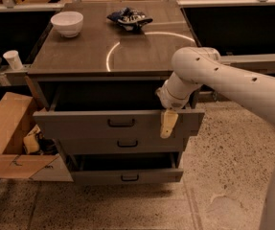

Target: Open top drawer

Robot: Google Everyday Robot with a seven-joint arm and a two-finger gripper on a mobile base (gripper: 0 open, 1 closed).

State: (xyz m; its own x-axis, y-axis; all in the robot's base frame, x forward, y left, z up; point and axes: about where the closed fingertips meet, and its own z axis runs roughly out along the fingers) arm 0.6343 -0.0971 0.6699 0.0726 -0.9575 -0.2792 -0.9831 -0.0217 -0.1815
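Observation:
The top drawer (79, 125) is the grey one with the tallest front and a black bar handle (121, 123) at its centre. It stands pulled out from the cabinet, with its dark inside showing behind the front. My gripper (168, 123) hangs down from the white arm (233, 80) at the right end of the drawer front, over its top edge and to the right of the handle. The middle drawer (127, 143) sits further in. The bottom drawer (127, 176) is also pulled out some way.
On the cabinet top (79, 56) are a white bowl (67, 23) and a dark crumpled object (129, 18). An open cardboard box (7, 128) stands on the floor at the left. A paper cup (13, 59) sits on a ledge behind it.

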